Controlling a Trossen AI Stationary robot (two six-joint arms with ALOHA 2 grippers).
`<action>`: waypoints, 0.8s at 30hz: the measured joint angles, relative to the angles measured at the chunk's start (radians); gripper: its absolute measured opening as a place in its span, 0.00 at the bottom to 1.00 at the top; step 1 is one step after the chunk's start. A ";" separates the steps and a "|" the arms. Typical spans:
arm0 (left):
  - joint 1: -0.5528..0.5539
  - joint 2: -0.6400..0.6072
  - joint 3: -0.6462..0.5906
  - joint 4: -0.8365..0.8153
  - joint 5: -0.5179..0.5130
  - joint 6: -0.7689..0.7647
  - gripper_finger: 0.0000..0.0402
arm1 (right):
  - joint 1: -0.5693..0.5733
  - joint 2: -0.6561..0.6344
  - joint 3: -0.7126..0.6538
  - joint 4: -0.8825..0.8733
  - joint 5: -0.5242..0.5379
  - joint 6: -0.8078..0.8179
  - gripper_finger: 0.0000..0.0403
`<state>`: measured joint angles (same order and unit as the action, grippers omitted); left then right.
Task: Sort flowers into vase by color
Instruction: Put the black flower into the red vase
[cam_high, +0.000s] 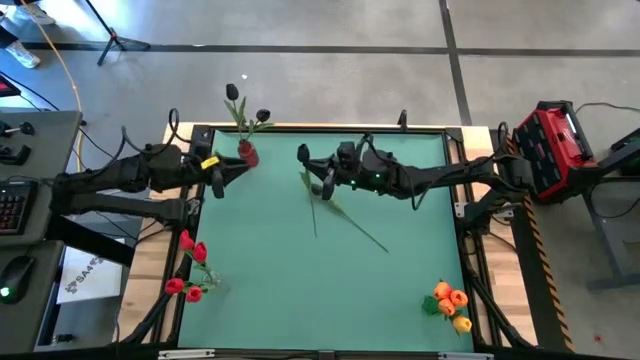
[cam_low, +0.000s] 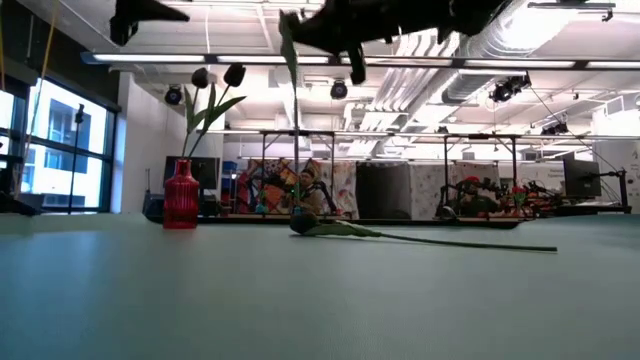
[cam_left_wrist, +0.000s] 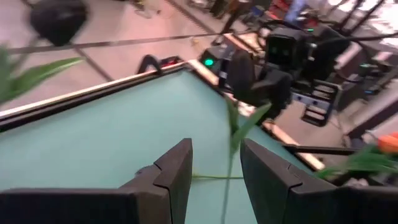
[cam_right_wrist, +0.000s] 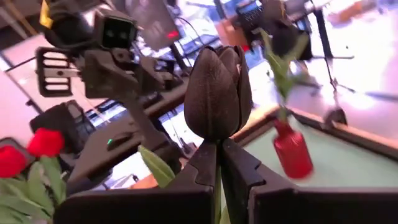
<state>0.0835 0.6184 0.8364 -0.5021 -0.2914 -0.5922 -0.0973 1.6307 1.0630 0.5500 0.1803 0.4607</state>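
A black tulip (cam_right_wrist: 217, 93) is in my right gripper (cam_right_wrist: 217, 160), which is shut on it high over the table's middle (cam_high: 305, 163). Its long green stem (cam_low: 294, 120) hangs straight down. A second black-headed tulip (cam_low: 420, 238) lies flat on the green mat (cam_high: 355, 225), below and beside the held one. A red vase (cam_high: 247, 152) at the far left holds two black tulips on upright stems. My left gripper (cam_left_wrist: 214, 180) hovers open just left of that vase (cam_high: 218, 172), with nothing between its fingers. My right gripper pinches the tulip's stem just under the head (cam_right_wrist: 217, 144) between its two fingers. The fingers reach in level from the table's right side and lie across the stem. The head stands upright above them; the stem and a leaf (cam_low: 290, 50) hang below.
Red tulips (cam_high: 190, 268) stand at the near left corner and orange-yellow ones (cam_high: 450, 303) at the near right corner. The table's wooden rim (cam_high: 330, 128) frames the mat. A red case (cam_high: 556, 145) sits off the table to the right.
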 joint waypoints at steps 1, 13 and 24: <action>-0.026 0.007 0.000 0.016 -0.008 0.000 0.30 | 0.005 0.003 0.014 0.002 -0.004 -0.021 0.00; -0.208 0.201 -0.001 0.303 -0.138 0.128 0.30 | 0.033 0.007 0.312 -0.169 -0.142 -0.247 0.00; -0.216 0.298 0.000 0.529 -0.104 0.269 0.30 | -0.033 0.011 0.378 -0.202 -0.586 -0.275 0.00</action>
<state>-0.1329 0.9165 0.8364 0.0272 -0.3952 -0.3234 -0.1299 1.6421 1.4406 0.3483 -0.4060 0.1854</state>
